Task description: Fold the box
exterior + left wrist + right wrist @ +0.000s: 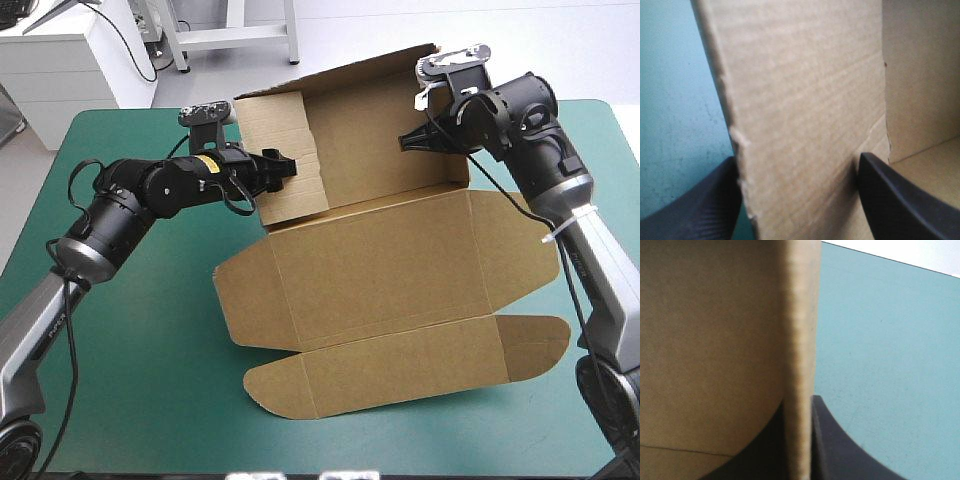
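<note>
The box (380, 270), a cut sheet of brown corrugated board, lies mid-table on the teal-green cover (150, 330), its near panels flat and its far part raised. The left gripper (288, 165) is at the raised left wall, the right gripper (408, 140) at the right wall.

Left wrist view: the black fingers (895, 200) stand apart, an upright board panel (800, 75) between them.

Right wrist view: the right gripper (799, 402) is clamped on a wall's edge (800, 340), almost closed
</note>
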You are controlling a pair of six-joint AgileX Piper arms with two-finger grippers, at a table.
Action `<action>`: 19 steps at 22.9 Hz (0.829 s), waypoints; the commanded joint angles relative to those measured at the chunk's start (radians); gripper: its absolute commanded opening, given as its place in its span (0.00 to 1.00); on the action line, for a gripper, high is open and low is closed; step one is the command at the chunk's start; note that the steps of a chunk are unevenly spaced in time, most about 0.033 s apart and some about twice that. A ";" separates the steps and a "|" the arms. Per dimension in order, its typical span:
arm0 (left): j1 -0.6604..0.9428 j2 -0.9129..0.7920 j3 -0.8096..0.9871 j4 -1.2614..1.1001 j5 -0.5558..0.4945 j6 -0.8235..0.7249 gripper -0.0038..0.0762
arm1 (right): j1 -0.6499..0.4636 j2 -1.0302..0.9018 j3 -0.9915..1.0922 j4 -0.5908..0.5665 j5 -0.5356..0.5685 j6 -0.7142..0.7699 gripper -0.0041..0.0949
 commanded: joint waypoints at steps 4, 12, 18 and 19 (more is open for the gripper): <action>-0.009 -0.019 -0.034 -0.006 -0.106 -0.045 0.63 | 0.061 -0.072 -0.063 -0.055 -0.062 0.037 0.04; -0.011 -0.019 0.009 -0.056 -0.223 -0.045 0.04 | 0.067 -0.072 -0.070 -0.061 -0.066 0.043 0.04; -0.011 -0.019 -0.013 0.011 -0.166 -0.045 0.04 | 0.067 -0.072 -0.070 -0.045 -0.057 0.065 0.04; -0.011 -0.017 -0.030 0.037 -0.122 -0.045 0.04 | 0.067 -0.072 -0.070 -0.045 -0.052 0.073 0.04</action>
